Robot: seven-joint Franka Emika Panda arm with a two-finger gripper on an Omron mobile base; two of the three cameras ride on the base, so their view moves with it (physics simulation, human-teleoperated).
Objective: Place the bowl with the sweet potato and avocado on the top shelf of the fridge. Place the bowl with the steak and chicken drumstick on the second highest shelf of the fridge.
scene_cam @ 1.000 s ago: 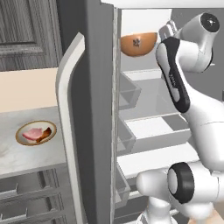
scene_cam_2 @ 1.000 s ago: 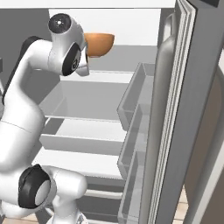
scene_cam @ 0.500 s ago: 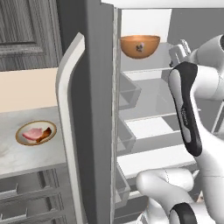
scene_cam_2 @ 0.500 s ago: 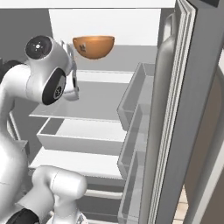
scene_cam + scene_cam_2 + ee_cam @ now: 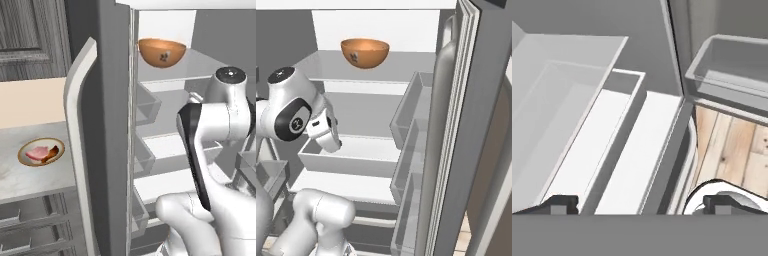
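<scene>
Sitting on the top shelf [image 5: 200, 65] of the fridge [image 5: 466, 125], the orange bowl [image 5: 162, 52] (half the job apparently done). Waiting on the counter [image 5: 30, 175]: the meat bowl [image 5: 41, 152]. Hanging wide and empty, pointing downward, the gripper [image 5: 641, 204].

We are in a rendered home kitchen, as we see from the open fridge [image 5: 466, 125] with glass shelves [image 5: 406, 65], door bins [image 5: 411, 107] and a drawer [image 5: 351, 160], the grey marbled counter [image 5: 30, 175] with drawers beside it, dark wood cabinets [image 5: 30, 35] and plank floor [image 5: 732, 145].
</scene>
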